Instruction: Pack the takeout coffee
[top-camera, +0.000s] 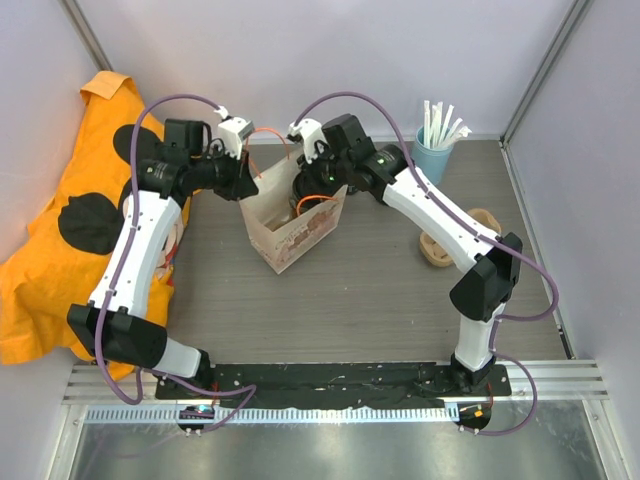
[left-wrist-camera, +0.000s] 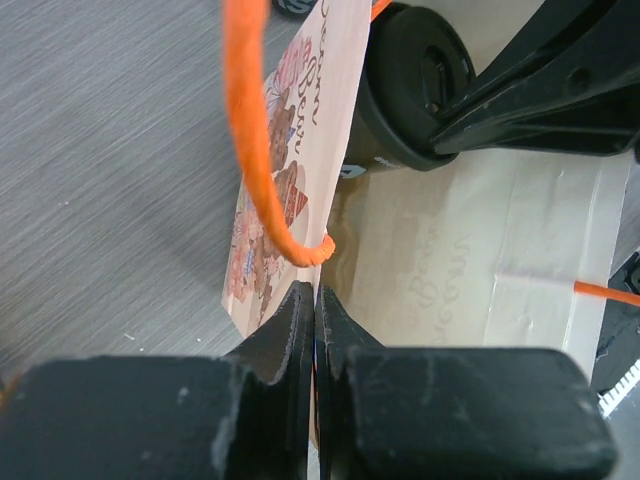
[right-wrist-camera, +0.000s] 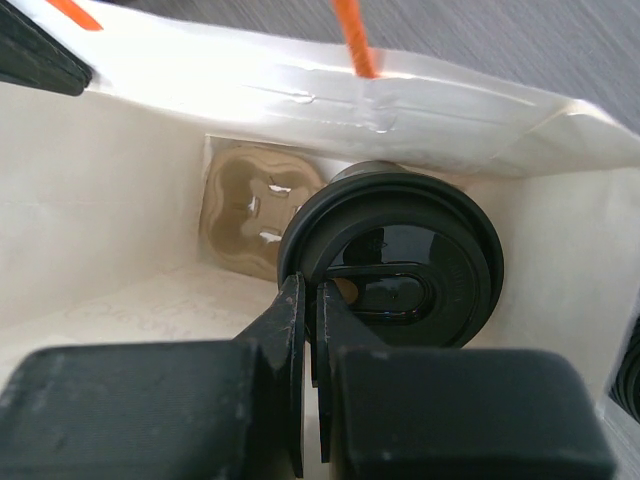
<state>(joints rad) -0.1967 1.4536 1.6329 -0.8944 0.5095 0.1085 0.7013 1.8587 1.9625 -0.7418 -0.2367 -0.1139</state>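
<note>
The paper bag (top-camera: 293, 232) with orange handles stands mid-table. My left gripper (left-wrist-camera: 316, 298) is shut on the bag's wall (left-wrist-camera: 300, 150) at its back-left rim, holding it. My right gripper (right-wrist-camera: 311, 292) reaches down into the bag and is shut on the rim of the black takeout coffee cup (right-wrist-camera: 400, 262), which hangs inside the bag above a tan pulp cup tray (right-wrist-camera: 250, 205) on the bag's floor. The cup also shows in the left wrist view (left-wrist-camera: 410, 80) with the right gripper's fingers (left-wrist-camera: 520, 90) on it.
A light blue cup of white straws (top-camera: 435, 150) stands at the back right. A tan pulp tray (top-camera: 445, 245) lies right of the bag. An orange cloth (top-camera: 60, 230) with black round pieces lies at the left, by the wall.
</note>
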